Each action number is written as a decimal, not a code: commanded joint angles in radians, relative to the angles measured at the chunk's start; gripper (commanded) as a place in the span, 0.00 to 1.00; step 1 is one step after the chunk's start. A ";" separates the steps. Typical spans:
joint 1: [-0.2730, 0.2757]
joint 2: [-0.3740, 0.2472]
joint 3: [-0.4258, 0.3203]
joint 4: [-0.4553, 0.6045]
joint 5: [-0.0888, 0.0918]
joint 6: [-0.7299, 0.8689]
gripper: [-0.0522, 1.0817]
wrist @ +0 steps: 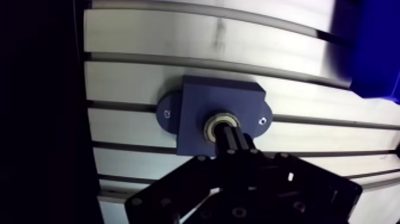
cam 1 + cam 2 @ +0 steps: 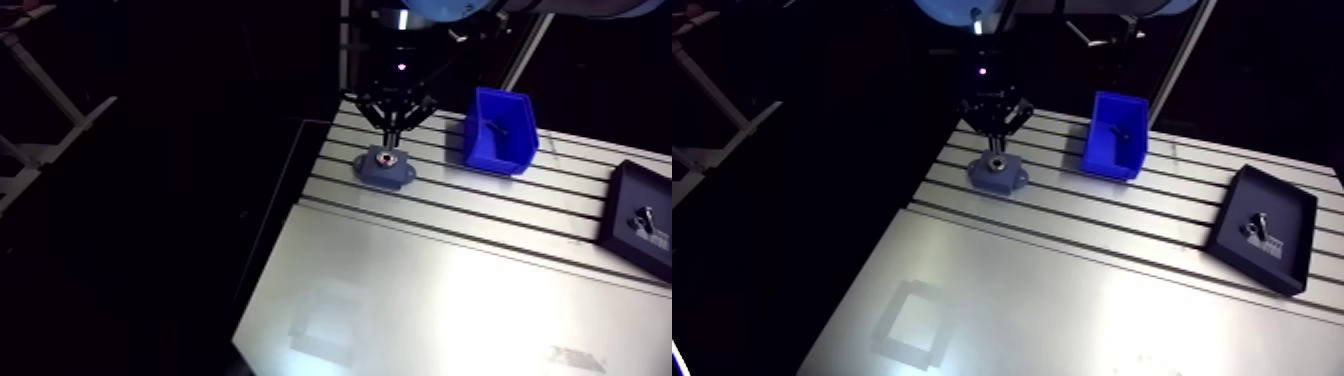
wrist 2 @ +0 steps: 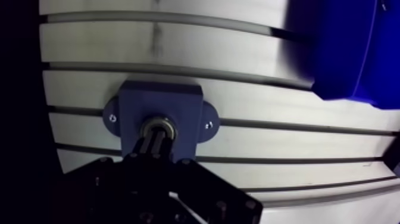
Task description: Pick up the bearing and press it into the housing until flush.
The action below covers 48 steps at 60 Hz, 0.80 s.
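over the middle of the housing, the two fingers (image 1: 236, 143) are closed together with nothing between them, and their joined tips rest on top of the bearing (image 1: 220, 127). the bearing sits in the round bore in the middle of the housing (image 1: 199, 98); if it is fully flush i cannot tell. it is a small metal ring, shiny outside and dark in the centre, inside a blue-grey block with two rounded ears, one small hole in each. i judge the bearing stiff, heavy for its size and smooth, so it can slip or tilt; better to hold it by the outer ring and push straight on its flat face. the housing lies on the slotted table (image 1: 149, 36). near the housing stands a blue bin (image 2: 500, 130), and well apart from it a black tray (image 2: 1264, 240).
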 commanded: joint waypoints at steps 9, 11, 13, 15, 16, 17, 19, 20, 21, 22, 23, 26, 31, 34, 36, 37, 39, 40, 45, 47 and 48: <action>0.001 0.002 0.012 -0.007 -0.001 -0.004 1.00; 0.001 0.002 0.012 -0.007 -0.001 -0.005 1.00; 0.002 0.002 0.012 -0.008 -0.001 -0.005 1.00; 0.002 0.002 0.015 -0.008 -0.001 -0.005 1.00; 0.002 0.002 0.015 -0.008 -0.001 -0.005 1.00; 0.004 0.002 0.017 -0.008 -0.001 -0.006 1.00; 0.004 0.002 0.018 -0.010 -0.001 -0.006 1.00; 0.004 0.002 0.017 -0.010 -0.001 -0.006 1.00; 0.004 0.002 0.017 -0.010 -0.001 -0.006 1.00; 0.004 0.002 0.018 -0.010 -0.001 -0.007 1.00; 0.004 0.002 0.018 -0.010 -0.001 -0.007 1.00; 0.004 0.002 0.018 -0.010 0.002 -0.010 1.00; 0.004 0.002 0.018 -0.010 0.009 -0.011 1.00; 0.004 0.002 0.018 -0.010 0.011 -0.011 1.00; 0.004 0.002 0.020 -0.010 0.013 -0.011 1.00; 0.004 0.002 0.020 -0.011 0.013 -0.011 1.00; 0.004 0.002 0.020 -0.010 0.013 -0.011 1.00; 0.004 0.002 0.020 -0.010 0.013 -0.011 1.00; 0.004 0.002 0.019 -0.011 0.013 -0.012 1.00; 0.004 0.002 0.019 -0.011 0.013 -0.012 1.00; 0.004 0.002 0.019 -0.011 0.013 -0.012 1.00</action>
